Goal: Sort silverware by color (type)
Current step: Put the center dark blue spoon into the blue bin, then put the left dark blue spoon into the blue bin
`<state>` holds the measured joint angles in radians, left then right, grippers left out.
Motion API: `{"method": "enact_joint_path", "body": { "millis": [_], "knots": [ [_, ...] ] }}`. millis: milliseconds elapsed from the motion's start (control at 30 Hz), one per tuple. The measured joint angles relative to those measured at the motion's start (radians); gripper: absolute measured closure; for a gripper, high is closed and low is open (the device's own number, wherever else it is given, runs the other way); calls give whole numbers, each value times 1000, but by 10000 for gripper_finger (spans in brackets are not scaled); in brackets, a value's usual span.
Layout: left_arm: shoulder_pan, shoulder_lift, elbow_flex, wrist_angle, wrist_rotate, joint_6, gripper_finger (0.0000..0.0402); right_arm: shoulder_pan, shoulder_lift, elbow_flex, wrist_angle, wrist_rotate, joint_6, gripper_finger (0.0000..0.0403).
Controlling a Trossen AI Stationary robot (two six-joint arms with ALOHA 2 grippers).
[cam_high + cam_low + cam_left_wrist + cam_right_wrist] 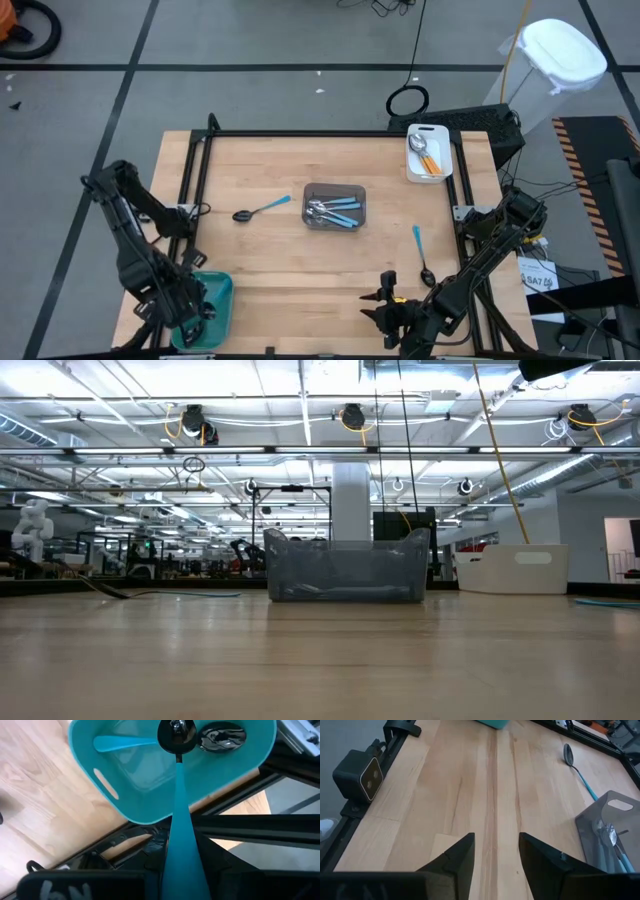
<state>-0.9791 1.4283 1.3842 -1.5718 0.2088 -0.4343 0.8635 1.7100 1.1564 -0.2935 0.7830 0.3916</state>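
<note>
Where the high view looks straight down on the wooden table (280,170), the left gripper (190,312) hangs over a teal bin (218,292) at the near left corner. A grey bin (335,207) of blue-handled spoons sits at the centre, and a white tray (428,152) at the far right holds spoons with orange handles. Two loose spoons lie on the bare wood: a black-bowled spoon (262,209) just left of the grey bin, its long axis running left to right, and a second loose spoon (421,255) toward the near right, its handle pointing far and its bowl near. The right gripper (388,300) waits at the near edge, just left of that second spoon and clearly the nearer arm to it.

The low view shows the grey bin (345,567) and the white tray standing on the table; neither gripper is in view.

In the left wrist view, the left fingers are clamped on the blue handle of a held spoon (178,795), its dark bowl out ahead and directly above the teal bin (130,800). A blue-handled spoon with a black bowl (222,735) already lies inside. Letting go here would likely drop the held spoon in.

In the right wrist view, the right fingers (455,855) stand apart and empty over bare wood, with the black-bowled spoon (577,767) well ahead.
</note>
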Motion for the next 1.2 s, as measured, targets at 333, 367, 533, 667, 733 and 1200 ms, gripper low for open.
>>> {"method": "enact_joint_path", "body": {
  "millis": [333, 367, 533, 667, 733, 1200],
  "knots": [
    [4, 113, 0, 47, -8, 71, 301, 0, 0, 0, -3, 0, 1, 257],
    [4, 127, 0, 46, -8, 73, 300, 0, 0, 0, -3, 0, 0, 257],
    [3, 189, 0, 45, -48, 45, 296, 0, 0, 0, -3, 0, 1, 257],
    [3, 216, 0, 38, -57, 36, 290, 0, 0, 0, -3, 0, 1, 257],
    [3, 220, 0, 22, -57, 31, 281, 0, 0, 0, -3, 0, 1, 257],
    [73, 222, 123, 3, -292, -342, 266, 0, 0, 0, -7, 0, -1, 257]
  ]
}}
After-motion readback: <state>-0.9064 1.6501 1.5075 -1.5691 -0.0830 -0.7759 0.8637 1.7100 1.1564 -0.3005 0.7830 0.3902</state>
